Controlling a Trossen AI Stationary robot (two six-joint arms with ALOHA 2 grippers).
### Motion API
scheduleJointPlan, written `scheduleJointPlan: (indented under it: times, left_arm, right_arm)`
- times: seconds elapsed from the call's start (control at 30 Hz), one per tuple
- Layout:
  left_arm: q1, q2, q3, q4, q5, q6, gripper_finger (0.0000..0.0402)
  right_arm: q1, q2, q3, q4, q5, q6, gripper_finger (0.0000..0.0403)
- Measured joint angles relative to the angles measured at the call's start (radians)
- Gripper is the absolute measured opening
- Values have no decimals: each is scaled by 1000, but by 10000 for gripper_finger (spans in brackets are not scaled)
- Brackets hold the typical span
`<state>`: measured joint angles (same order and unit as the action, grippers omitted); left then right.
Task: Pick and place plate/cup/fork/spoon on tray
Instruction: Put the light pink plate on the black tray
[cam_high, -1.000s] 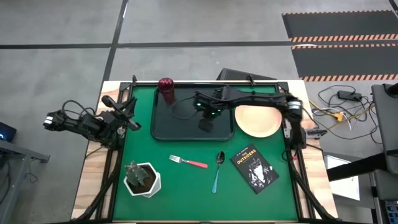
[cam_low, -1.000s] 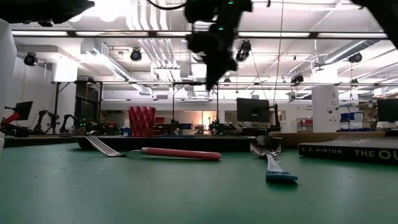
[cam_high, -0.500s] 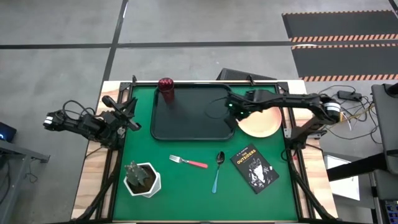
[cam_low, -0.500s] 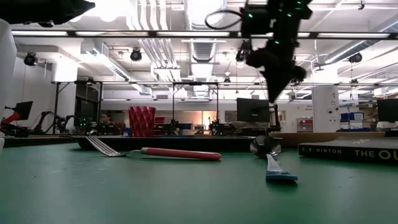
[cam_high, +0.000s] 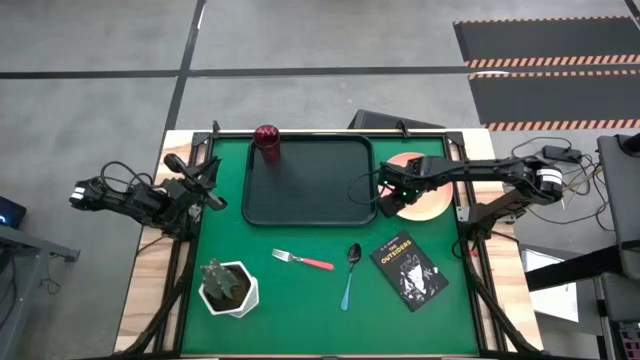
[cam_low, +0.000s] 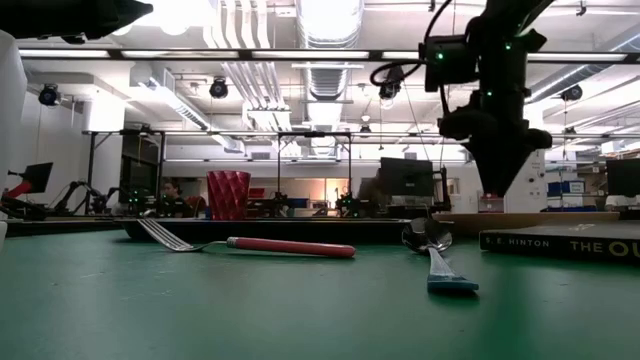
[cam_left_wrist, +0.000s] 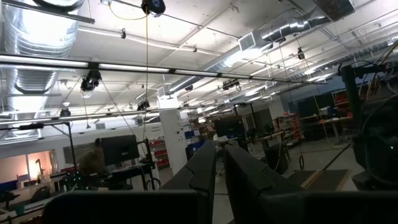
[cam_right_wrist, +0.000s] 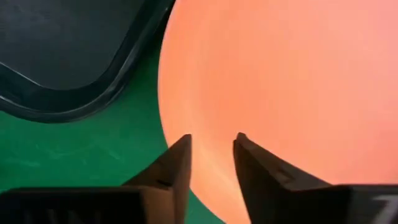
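The peach-orange plate (cam_high: 420, 190) lies flat on the green mat right of the black tray (cam_high: 300, 216). My right gripper (cam_high: 386, 197) hovers just above the plate's left rim (cam_right_wrist: 186, 93), beside the tray's right edge, fingers pointing down and slightly open (cam_right_wrist: 211, 155). The dark red cup (cam_high: 266, 141) stands upright at the tray's far left corner. The pink-handled fork (cam_high: 303, 261) and the blue-handled spoon (cam_high: 349, 273) lie flat on the mat nearer the front. My left gripper (cam_high: 212, 196) waits shut at the table's left edge.
A black book (cam_high: 409, 271) lies near the front right, beside the spoon. A white pot with a green plant (cam_high: 229, 287) stands at the front left. Bare green mat lies between the tray and the cutlery.
My right gripper has gone from above the tray's middle toward the table's right edge and has come down over the plate's left rim. Plate, cup, fork and spoon have stayed where they were.
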<state>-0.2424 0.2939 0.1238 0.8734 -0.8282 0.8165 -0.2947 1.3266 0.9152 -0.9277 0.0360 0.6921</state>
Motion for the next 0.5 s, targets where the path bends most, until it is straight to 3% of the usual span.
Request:
scheduleJointPlan:
  times: [0.23,0.5]
  left_arm:
    - [0,0,0,0,0,0,15]
    - [0,0,0,0,0,0,15]
  right_arm:
    - [9,15,-45,104,-24,-63,186]
    - [37,16,-80,164,-34,-65,195]
